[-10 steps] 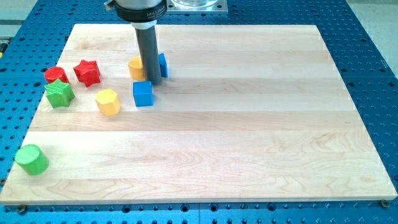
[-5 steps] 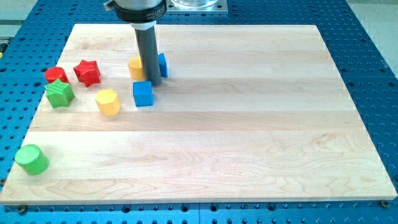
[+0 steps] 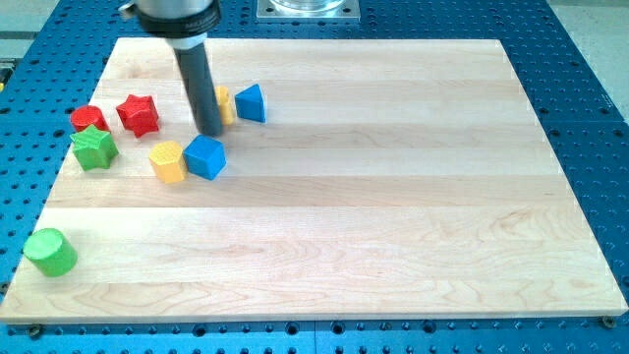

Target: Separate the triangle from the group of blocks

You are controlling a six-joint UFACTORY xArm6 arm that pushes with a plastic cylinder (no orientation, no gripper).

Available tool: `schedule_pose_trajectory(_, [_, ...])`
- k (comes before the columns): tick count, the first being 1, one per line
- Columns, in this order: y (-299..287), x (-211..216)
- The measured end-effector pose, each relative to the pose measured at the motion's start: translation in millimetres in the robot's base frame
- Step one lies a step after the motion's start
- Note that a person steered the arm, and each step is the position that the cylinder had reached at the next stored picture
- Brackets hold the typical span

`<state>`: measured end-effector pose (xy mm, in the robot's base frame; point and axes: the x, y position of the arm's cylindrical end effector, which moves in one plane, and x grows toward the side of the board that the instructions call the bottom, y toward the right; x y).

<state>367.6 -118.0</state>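
- A green cylinder (image 3: 49, 252) stands alone near the view's bottom left corner of the wooden board (image 3: 393, 226), well apart from everything else.
- Higher up at the view's left edge, a green star (image 3: 94, 147) lies just below a red block (image 3: 86, 118), the two touching or nearly so; the red one's shape is partly hidden by the star.
- Just to the right of them sits a red star (image 3: 138, 114), near but apart from the green star.
- A yellow block (image 3: 168, 161), hexagon-like, lies below the red star, and touches the blue cube (image 3: 205, 156) on its right side.
- My tip (image 3: 209, 131) comes down just above the blue cube, at its upper edge; whether it touches the cube cannot be told.
- The dark rod (image 3: 198, 79) rises from there to the view's top and covers most of a second yellow block (image 3: 225, 103), of which only a sliver shows to the rod's right; its shape cannot be made out.
- There is no hand or gripper on this arm, only the rod, so nothing is grasped.
- The blue triangle (image 3: 252, 103) lies just to the right of that yellow sliver, close beside it, above and to the right of my tip and apart from the blue cube.
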Motion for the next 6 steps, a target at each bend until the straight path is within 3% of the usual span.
schedule_pose_trajectory(1, [82.5, -2.9])
schedule_pose_trajectory(2, [96.9, 11.9])
schedule_pose_trajectory(6, [82.7, 29.6])
